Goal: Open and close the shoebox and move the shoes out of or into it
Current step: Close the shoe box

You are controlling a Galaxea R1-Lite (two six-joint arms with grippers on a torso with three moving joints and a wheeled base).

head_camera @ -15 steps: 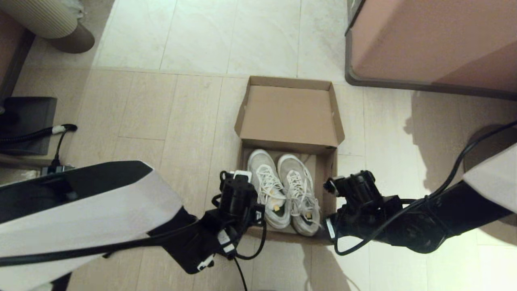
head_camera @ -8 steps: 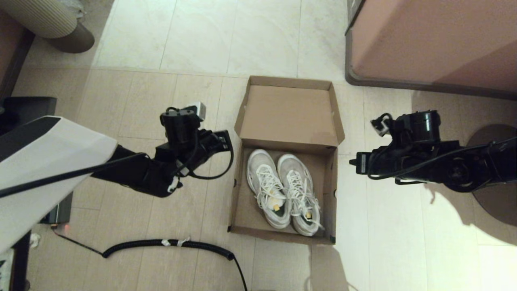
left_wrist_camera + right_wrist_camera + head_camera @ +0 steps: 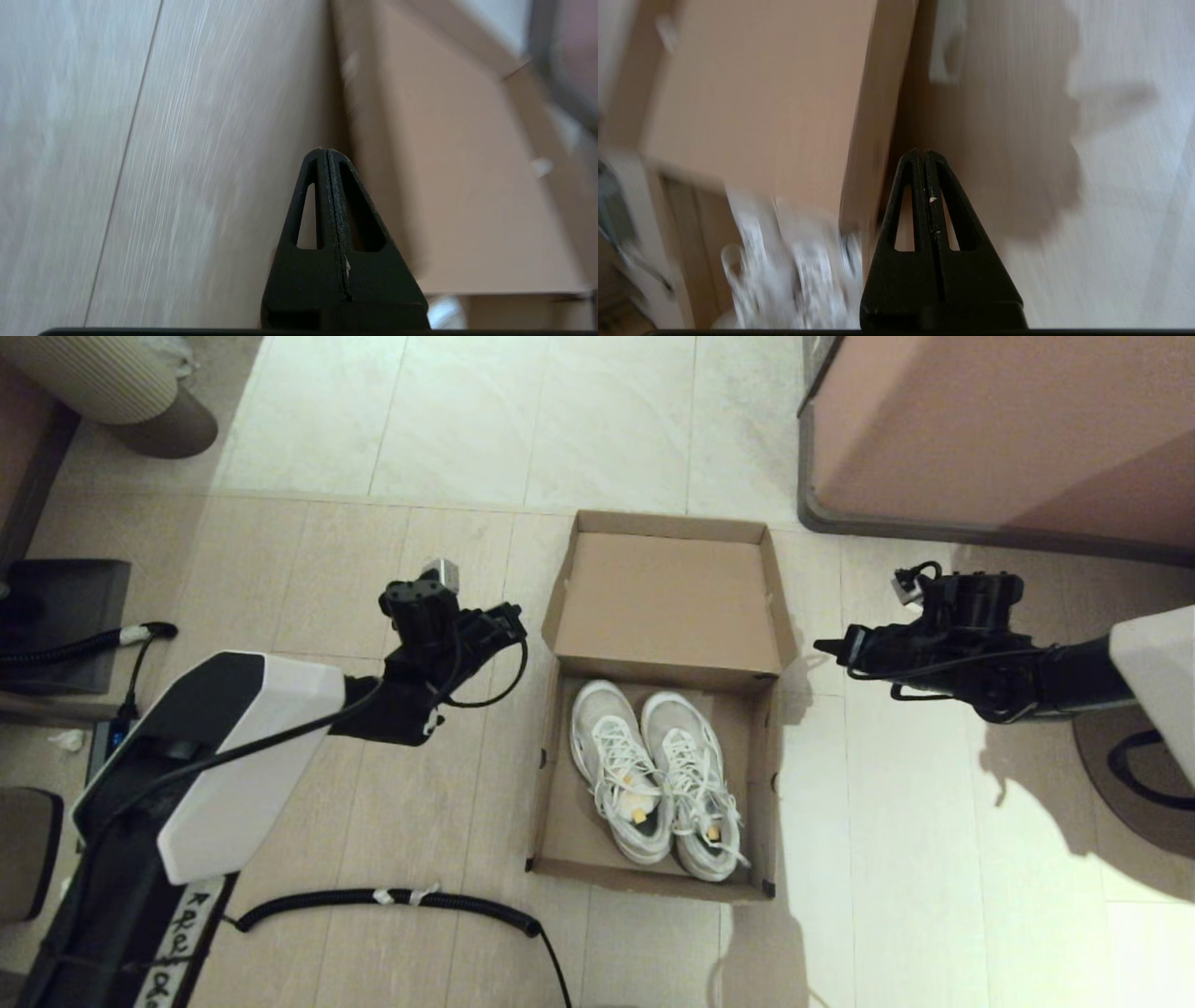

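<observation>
The brown cardboard shoebox (image 3: 551, 821) sits open on the floor, its flap lid (image 3: 667, 602) laid back on the far side. The white and grey sneakers (image 3: 658, 779) lie side by side inside it, toes toward the lid. My left gripper (image 3: 516, 614) (image 3: 325, 151) hovers shut and empty just left of the lid's left edge. Opposite it, my right gripper (image 3: 822, 647) (image 3: 923, 152) is shut and empty just right of the lid's right edge. In the wrist views the lid (image 3: 448, 186) (image 3: 756, 93) shows close beside each set of fingertips.
A large pinkish-brown cabinet (image 3: 999, 439) stands at the far right. A black corrugated cable (image 3: 392, 899) lies on the floor near the box's front left. A dark box (image 3: 65, 625) and a ribbed bin (image 3: 112, 383) sit at the left.
Both arms have moved from the box's front corners and swung outward and away, now flanking the lid. The box, lid and shoes have not moved.
</observation>
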